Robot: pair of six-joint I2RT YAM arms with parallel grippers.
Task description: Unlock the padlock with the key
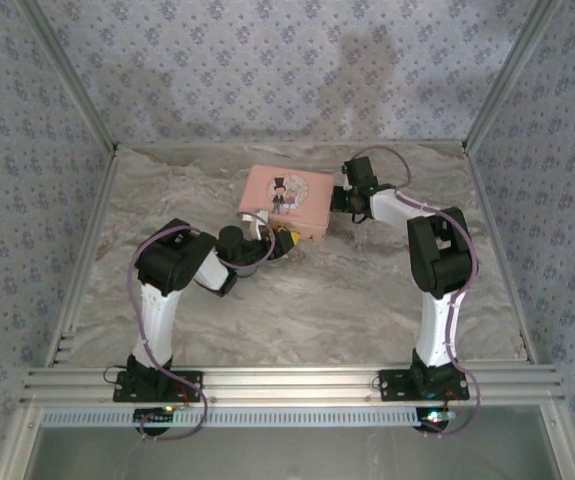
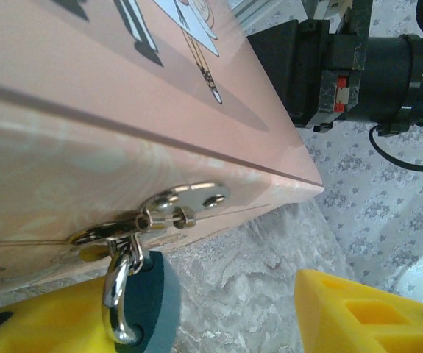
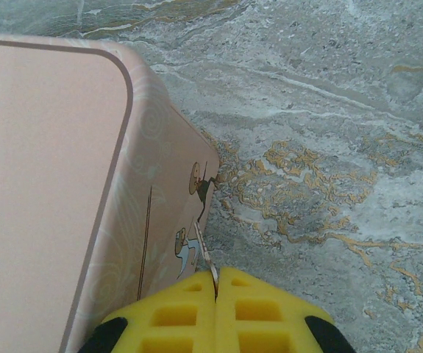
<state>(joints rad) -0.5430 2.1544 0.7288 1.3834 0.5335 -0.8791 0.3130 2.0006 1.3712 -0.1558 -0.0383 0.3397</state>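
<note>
Padlock (image 2: 154,296) hangs from tin (image 2: 86,132) hasp (image 2: 189,198) inside left pincer (image 2: 218,323), jaws parted: clamp it steady before right pincer (image 3: 216,294), pinching key (image 3: 205,257), approaches.

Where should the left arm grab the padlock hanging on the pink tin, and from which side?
Probably grip the padlock by its bluish body, across the flat faces, from in front of the tin. It hangs by its thin shackle from the hasp, so the body is the broad part.
</note>
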